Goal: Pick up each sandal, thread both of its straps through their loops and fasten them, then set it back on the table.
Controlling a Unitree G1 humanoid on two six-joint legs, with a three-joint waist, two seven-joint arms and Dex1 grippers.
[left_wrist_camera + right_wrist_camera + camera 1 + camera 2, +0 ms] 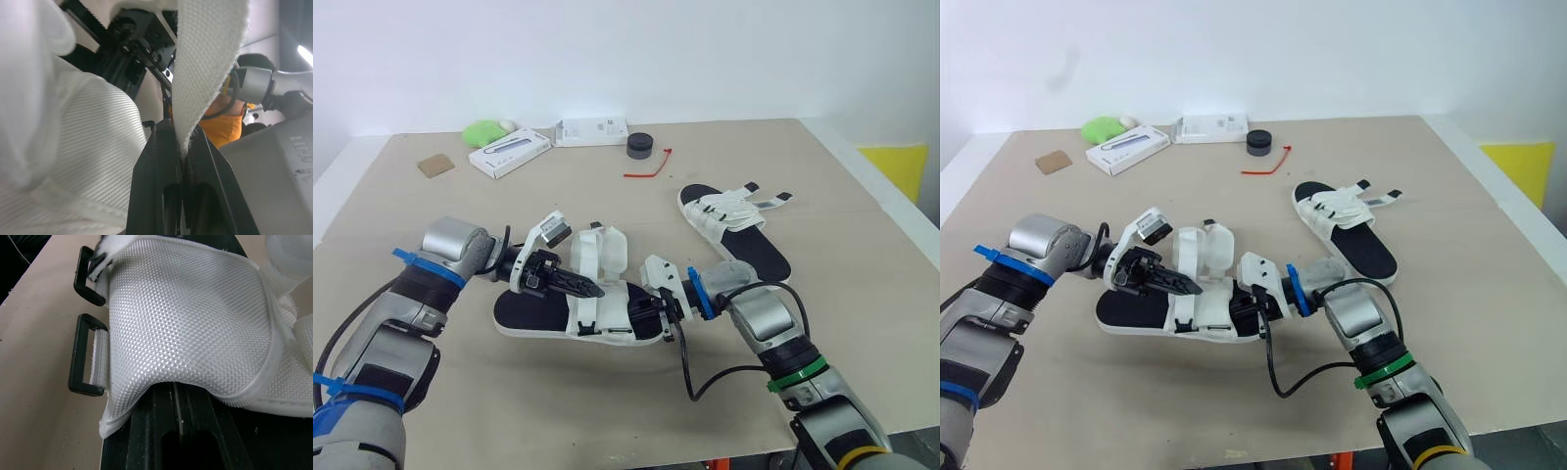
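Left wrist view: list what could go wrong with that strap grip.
1. The left pincer pinches the white woven strap by a narrow edge, so it may slip free when pulled.
2. The right pincer is tucked under the black-soled white sandal's woven upper, not gripping its sole; tugging could swing the black rectangular loops away.

Bright, even light; soft shadows

The two head eyes look forward and down over the arms onto the beige desk (607, 411), reaching the white wall (607, 59); they share one scene, offset slightly sideways. The left wrist camera sits very close along its black fingers (156, 186), pinched on a white woven strap (205, 63). The right wrist camera looks equally close onto the white mesh upper (186, 323) of the black-soled sandal (524, 311)
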